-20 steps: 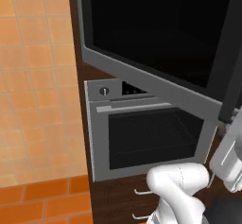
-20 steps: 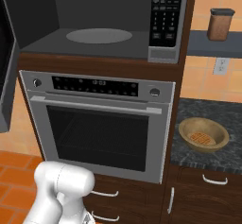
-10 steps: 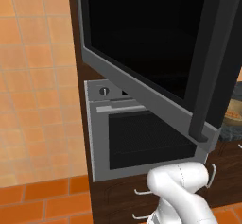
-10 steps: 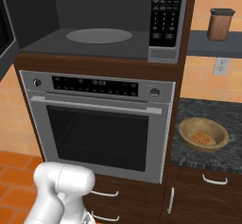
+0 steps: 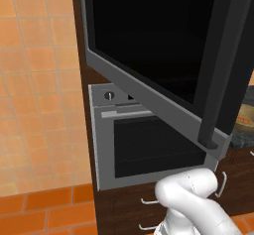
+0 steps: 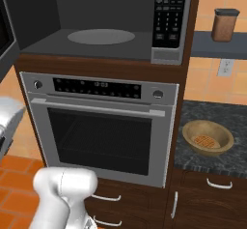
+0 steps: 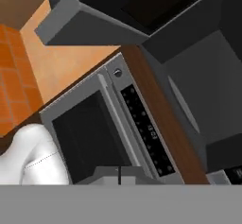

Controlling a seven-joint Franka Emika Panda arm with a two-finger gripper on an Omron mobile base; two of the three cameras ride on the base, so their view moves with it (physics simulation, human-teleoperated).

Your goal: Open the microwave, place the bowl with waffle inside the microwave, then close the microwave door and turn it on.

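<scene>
The microwave (image 6: 170, 54) stands open, its dark cavity showing a grey round turntable (image 6: 101, 35) and the button panel (image 6: 169, 13) at right. The microwave door (image 5: 149, 45), black glass in a grey frame, is swung far out to the left, its long dark bar handle (image 5: 223, 70) facing the left base camera. On the dark counter to the right sits the tan bowl (image 6: 207, 137) with a waffle in it. My gripper (image 7: 119, 175) is shut with nothing in it, well left of the bowl, looking across the oven front toward the door (image 7: 94, 24) and the cavity (image 7: 203, 90).
A silver oven (image 6: 101, 126) with a mesh window sits directly under the microwave. Wooden drawers (image 6: 207, 194) with metal handles lie below the counter. A brown jar (image 6: 225, 24) stands on a shelf at the upper right. Orange tiles (image 5: 39, 105) cover the wall at left.
The microwave door has swung wider open: its handle slid left in the left base view and its edge drew back in the right base view. The bowl has not moved.
</scene>
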